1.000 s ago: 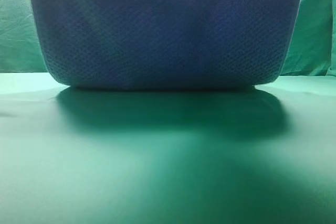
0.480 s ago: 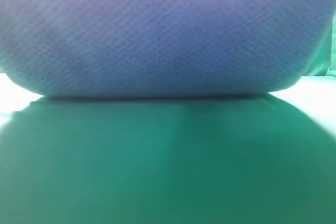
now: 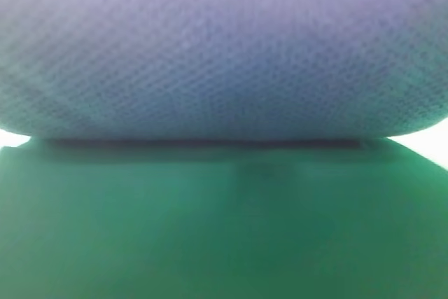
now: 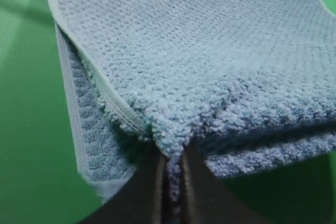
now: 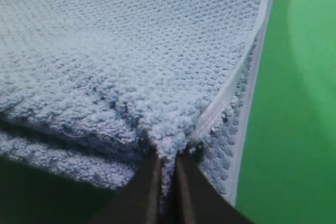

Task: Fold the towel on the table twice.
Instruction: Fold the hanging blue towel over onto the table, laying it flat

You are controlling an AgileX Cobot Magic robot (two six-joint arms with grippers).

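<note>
Green bench (image 3: 224,243) fills the lower half of the exterior high view, dark w/ shadow right under the cloth. Towel (image 3: 224,54) is blue-grey, bumpy waffle knit, thin pale hem along its sides; it hangs lifted above the bench, spanning edge to edge of the high view, bottom fold a straight line just over the bench surface. Wrist views show it doubled: upper layer draped over a lower one, hems running side by side. Left gripper (image 4: 173,182) has its dark fingers pinched tight on a towel corner, fabric bunched betw. them. Right gripper (image 5: 167,182) same, fingers clamped on the other corner, hem next to them. Vs. half a sec ago: towel looks bigger and nearer the high cam, covers more of the view, the green curtain at far right is now hidden, bottom fold sits lower in frame.
</note>
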